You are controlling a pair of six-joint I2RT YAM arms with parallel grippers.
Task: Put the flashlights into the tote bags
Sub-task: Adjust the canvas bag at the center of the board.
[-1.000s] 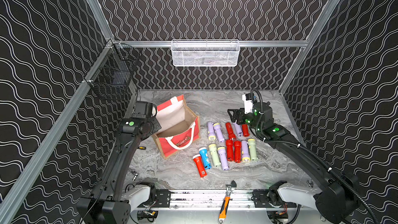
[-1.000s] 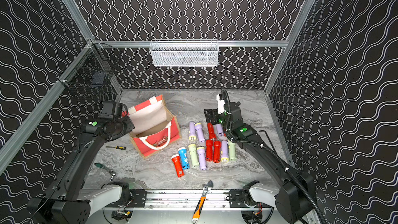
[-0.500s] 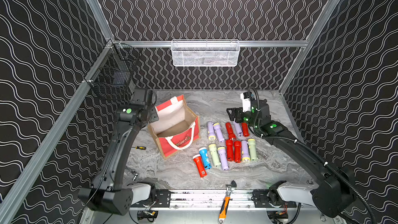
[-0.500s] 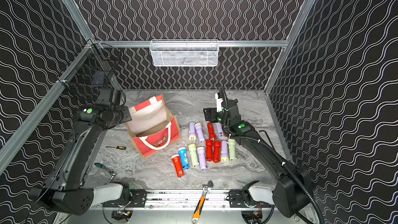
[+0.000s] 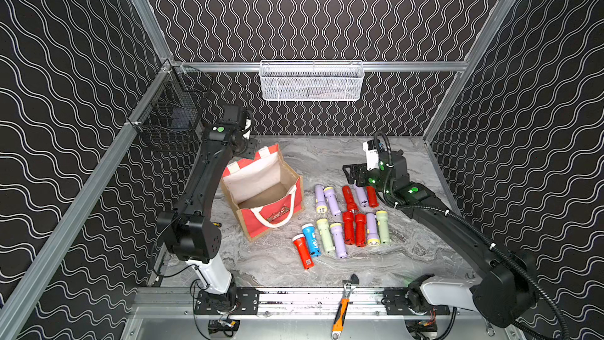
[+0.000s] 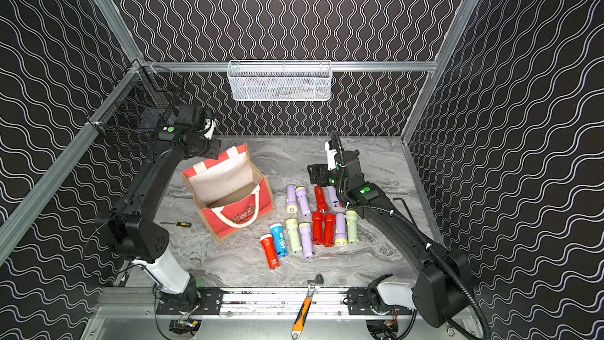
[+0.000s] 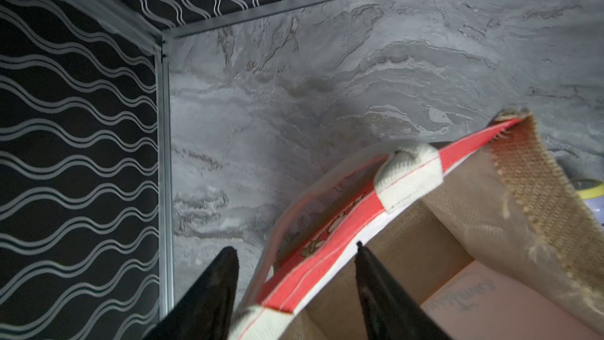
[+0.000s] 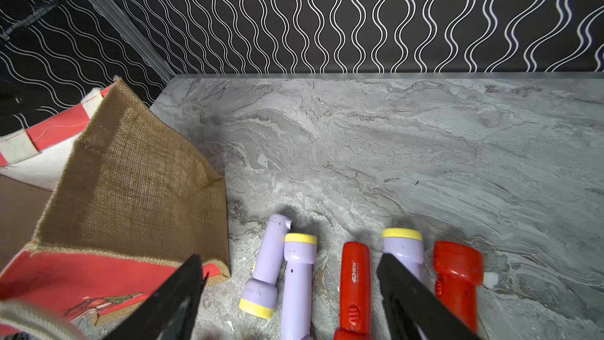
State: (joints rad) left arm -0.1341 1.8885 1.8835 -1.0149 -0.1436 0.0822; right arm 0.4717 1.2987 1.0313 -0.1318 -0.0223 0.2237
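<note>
Marbled table (image 5: 408,256) seen from above, 12 o'clock being taken toward the back wall. The tote bag (image 5: 277,215) is stood upright and open-mouthed at about 10 o'clock from the table's centre. The flashlights (image 5: 348,228) are laid on the table at 3 to 4 o'clock of the bag, in two loose rows, all outside it. Thirteen can be counted, though two of the far row are partly covered by the right arm's wrist. The left gripper (image 7: 294,246) is held at the bag's far rim, at 11 o'clock of the bag. Its fingers are hidden in both top views, but in the left wrist view they are seen parted, one outside the red-and-white rim and one inside, with nothing clamped (contact with the cloth cannot be judged). The right gripper (image 8: 290,256) is poised over the far row with its fingers spread wide and empty; five flashlights are shown there, four cut off by the frame edge. A screwdriver (image 6: 178,224) lies at 8 o'clock of the bag, and a wrench (image 5: 343,302) lies across the front rail at 6 o'clock.
</note>
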